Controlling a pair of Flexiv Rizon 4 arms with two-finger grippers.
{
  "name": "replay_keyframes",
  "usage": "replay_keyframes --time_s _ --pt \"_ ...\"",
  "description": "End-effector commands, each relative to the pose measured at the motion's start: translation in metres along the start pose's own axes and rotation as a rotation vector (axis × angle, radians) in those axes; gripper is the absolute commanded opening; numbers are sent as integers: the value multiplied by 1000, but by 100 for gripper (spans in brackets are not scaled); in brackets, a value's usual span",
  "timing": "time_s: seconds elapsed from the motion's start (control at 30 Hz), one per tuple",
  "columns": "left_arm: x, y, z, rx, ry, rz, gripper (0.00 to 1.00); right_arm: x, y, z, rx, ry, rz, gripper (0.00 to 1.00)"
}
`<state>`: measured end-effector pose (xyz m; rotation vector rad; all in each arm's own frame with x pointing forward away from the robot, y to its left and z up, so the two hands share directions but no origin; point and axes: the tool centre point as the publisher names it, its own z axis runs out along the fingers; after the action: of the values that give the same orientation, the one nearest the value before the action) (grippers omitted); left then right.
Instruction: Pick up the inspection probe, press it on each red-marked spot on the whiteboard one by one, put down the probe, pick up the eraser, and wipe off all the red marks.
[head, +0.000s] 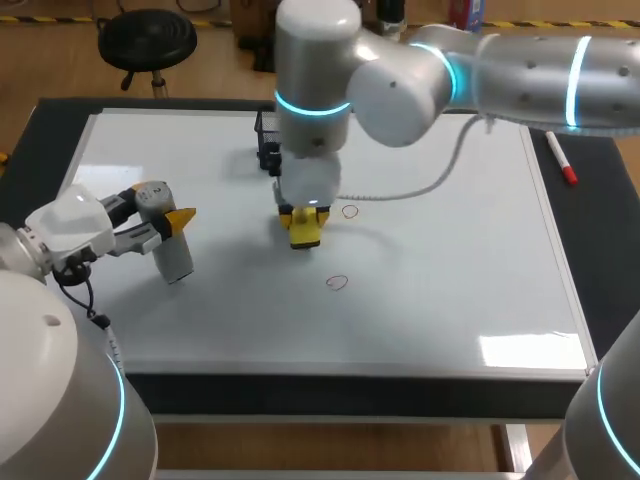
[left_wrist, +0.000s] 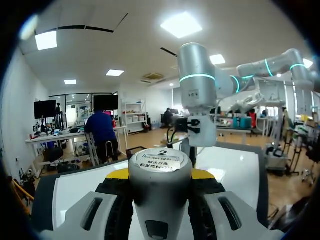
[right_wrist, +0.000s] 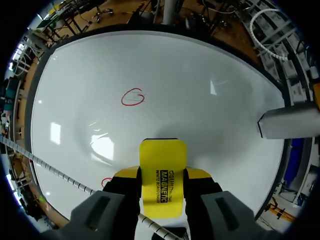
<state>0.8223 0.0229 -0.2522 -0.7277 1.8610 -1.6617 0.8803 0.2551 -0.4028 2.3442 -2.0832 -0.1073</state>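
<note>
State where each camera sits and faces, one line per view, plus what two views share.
Head view: above and behind, looking down on the whiteboard; left tool and right tool show.
Left wrist view: on that wrist, facing across the whiteboard at the right arm; left tool grips the probe.
Right wrist view: on that wrist, facing down at the whiteboard; right tool grips the eraser.
Shared: head and right wrist both show the red marks.

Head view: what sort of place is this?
Probably a robot lab test bench: a whiteboard lying flat, red marks on it, the left gripper holding a probe, the right gripper an eraser.
</note>
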Motion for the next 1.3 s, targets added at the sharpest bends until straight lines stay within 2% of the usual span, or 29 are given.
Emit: replay_keyframes --time_s 0.03,0.37,0.7,0.93,1.3 --pt "3 -1 4 -1 -24 2 0 -10 -3 7 -3 64 -10 0" --pt "3 -1 4 -1 -24 2 0 -21 1 9 10 60 -38 0" --pt "3 -1 4 -1 -24 2 0 -16 4 17 10 46 -32 0" --pt "3 -1 4 -1 -24 2 0 -8 5 21 -1 54 -19 0" --pt "3 -1 4 -1 -24 2 0 15 8 23 -10 62 36 0"
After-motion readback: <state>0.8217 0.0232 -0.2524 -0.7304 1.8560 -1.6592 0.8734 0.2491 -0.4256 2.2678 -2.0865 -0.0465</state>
